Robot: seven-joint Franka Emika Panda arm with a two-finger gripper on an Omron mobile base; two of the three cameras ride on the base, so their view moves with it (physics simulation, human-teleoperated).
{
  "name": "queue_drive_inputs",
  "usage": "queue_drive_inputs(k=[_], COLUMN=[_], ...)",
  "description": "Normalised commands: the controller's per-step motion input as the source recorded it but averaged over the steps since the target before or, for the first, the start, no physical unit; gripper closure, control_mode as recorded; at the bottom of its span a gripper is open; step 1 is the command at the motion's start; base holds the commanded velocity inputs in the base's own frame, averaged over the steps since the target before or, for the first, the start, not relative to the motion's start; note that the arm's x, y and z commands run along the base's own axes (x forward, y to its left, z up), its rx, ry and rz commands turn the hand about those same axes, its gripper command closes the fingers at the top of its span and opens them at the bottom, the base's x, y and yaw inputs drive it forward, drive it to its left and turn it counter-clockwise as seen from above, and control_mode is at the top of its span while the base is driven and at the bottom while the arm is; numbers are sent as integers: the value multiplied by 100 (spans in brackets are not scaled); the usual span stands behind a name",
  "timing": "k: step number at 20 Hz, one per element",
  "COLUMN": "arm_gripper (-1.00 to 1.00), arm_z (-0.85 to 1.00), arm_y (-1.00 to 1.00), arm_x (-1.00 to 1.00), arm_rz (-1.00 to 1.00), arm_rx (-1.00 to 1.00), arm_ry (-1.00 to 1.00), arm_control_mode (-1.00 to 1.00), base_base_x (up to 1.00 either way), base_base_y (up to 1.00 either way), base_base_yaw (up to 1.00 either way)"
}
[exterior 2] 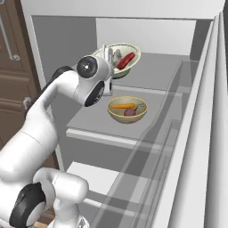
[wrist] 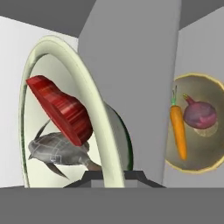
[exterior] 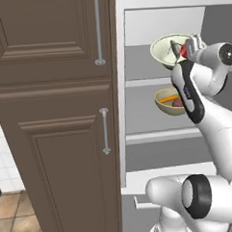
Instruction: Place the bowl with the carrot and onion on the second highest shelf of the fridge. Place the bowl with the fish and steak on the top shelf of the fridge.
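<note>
Brown cabinets (exterior: 50,116) (tiled floor (exterior: 17,219))

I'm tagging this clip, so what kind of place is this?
Most likely a kitchen: an open fridge with flat shelves, tall brown wooden cabinets beside it, and bowls of food on the shelves.

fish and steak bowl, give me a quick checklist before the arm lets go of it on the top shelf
1. Pincer shut on the rim of the fish and steak bowl: ok.
2. Bowl level: not ok, it looks tipped in both base views.
3. Bowl resting on the top shelf: cannot tell, contact underneath is hidden.
4. Steak and fish inside the bowl: ok.
5. Carrot and onion bowl on the second highest shelf, upright, with carrot and onion inside: ok.
6. Fridge open, shelves reachable: ok.
</note>
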Motion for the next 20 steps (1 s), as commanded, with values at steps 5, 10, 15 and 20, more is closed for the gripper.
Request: queue_drive_inputs(k=[5,10,15,20], arm_gripper=[100,100,-100,-100], arm_z=[0,0,0,7], arm_y=[-7,-13,-6,2], arm_x=[100,100,97,-33], arm_rz=[0,0,0,0], arm_rx=[0,0,0,0], arm_ry=[0,3,8,-6], arm_control_mode=[-100,-100,-100,-100], base_base_x=[0,0,0,0], base_base_y=[0,0,0,0], base_base_yaw=[0,0,0,0])
